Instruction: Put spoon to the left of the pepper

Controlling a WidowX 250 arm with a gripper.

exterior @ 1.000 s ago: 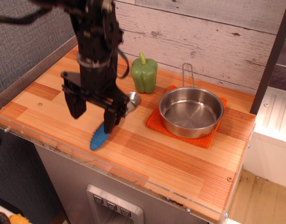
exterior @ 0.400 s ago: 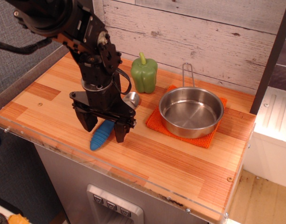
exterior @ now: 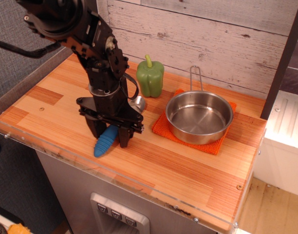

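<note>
Claw spread, straddling the blue handle of the spoon at lower left of centre on the table. Pepper just above, near the wall.

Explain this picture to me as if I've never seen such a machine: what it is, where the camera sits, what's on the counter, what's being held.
The black machine is a robot arm ending in a two-fingered hand. One camera looks down at the wooden counter from the front, above. On it lie a blue-handled spoon, a green bell pepper near the back wall, and a steel pan on an orange mat. The hand is lowered with its open fingers on either side of the spoon's handle. The spoon lies on the counter, not lifted.
</note>
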